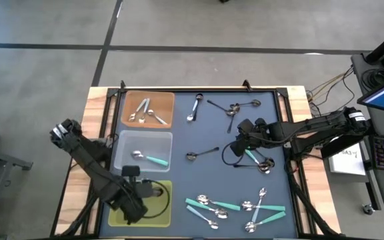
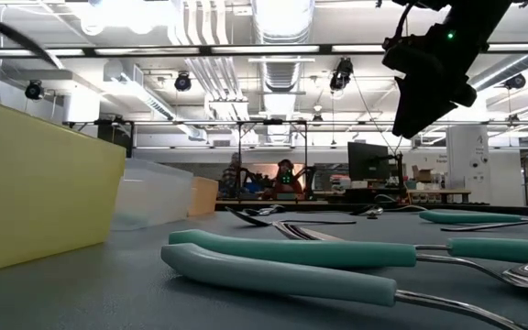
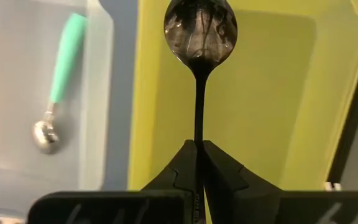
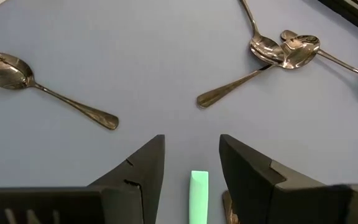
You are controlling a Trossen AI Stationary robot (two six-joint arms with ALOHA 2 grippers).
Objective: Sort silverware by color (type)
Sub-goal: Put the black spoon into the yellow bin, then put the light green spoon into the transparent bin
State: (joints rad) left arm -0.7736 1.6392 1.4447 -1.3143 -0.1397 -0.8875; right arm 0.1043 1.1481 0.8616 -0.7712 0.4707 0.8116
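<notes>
My left gripper (image 3: 199, 149) is shut on a dark blackish spoon (image 3: 200, 37) over the yellow-green tray (image 1: 127, 215) at the table's near left. The clear tray (image 1: 129, 141) beside it holds one teal-handled spoon (image 3: 64, 59). The orange tray (image 1: 164, 101) at the far left holds shiny silver spoons (image 1: 143, 112). My right gripper (image 4: 191, 155) stands open at mid-right, above the end of a teal-handled spoon (image 4: 198, 193) lying on the table. Its fingers stand on either side of the spoon and touch nothing. My left gripper pinches the dark spoon's thin handle (image 3: 199, 134), partway along, between its two fingers (image 3: 182, 165). The fingers point down and the spoon sticks out sideways from them. Its bowl (image 3: 200, 29) is farthest from the fingers, over the yellow-green tray's floor.
Dark spoons (image 4: 48, 93) (image 4: 253, 78) lie loose on the blue mat ahead of my right gripper. Several teal-handled and silver spoons (image 1: 235, 208) lie in a heap near the front right. In the low view, teal handles (image 2: 282, 252) fill the foreground.
</notes>
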